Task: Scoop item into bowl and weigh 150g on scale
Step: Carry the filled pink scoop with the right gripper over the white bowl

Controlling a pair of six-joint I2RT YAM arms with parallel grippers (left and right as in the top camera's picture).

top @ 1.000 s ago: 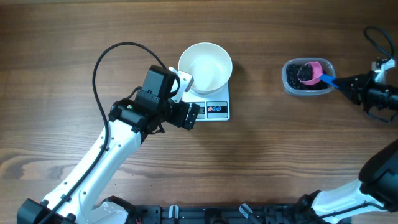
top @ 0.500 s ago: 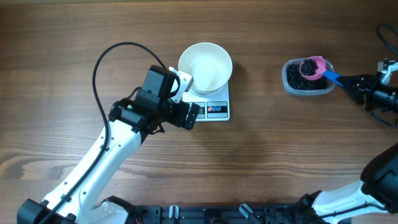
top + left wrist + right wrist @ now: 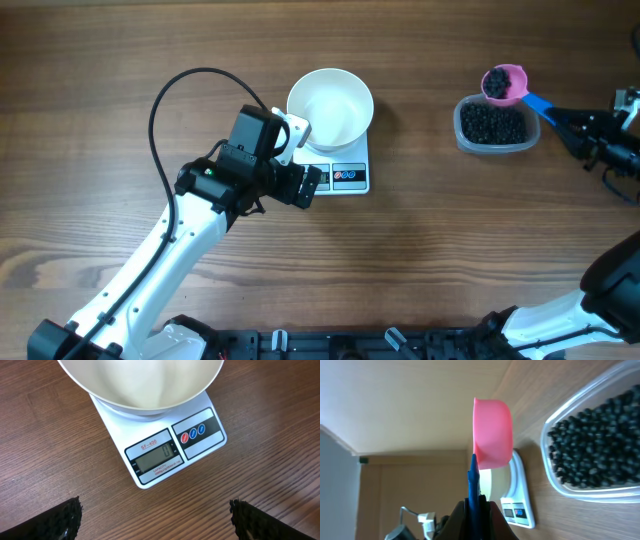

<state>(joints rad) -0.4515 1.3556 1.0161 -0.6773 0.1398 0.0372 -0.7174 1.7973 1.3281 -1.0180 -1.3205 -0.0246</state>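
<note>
The right gripper [image 3: 476,510] is clamped shut on the thin blue handle [image 3: 472,477] of a pink scoop [image 3: 492,430]. The scoop sticks out straight ahead of the jaws with its cup level, likely so its load of black beads [image 3: 497,87] does not spill. Beside the cup, a clear tub [image 3: 459,128] holds many more beads. The left gripper [image 3: 157,522] hangs with jaws wide apart, gripping nothing. Just ahead of them sits the scale [image 3: 200,435], reading zero, with the empty white bowl [image 3: 145,390] on it.
</note>
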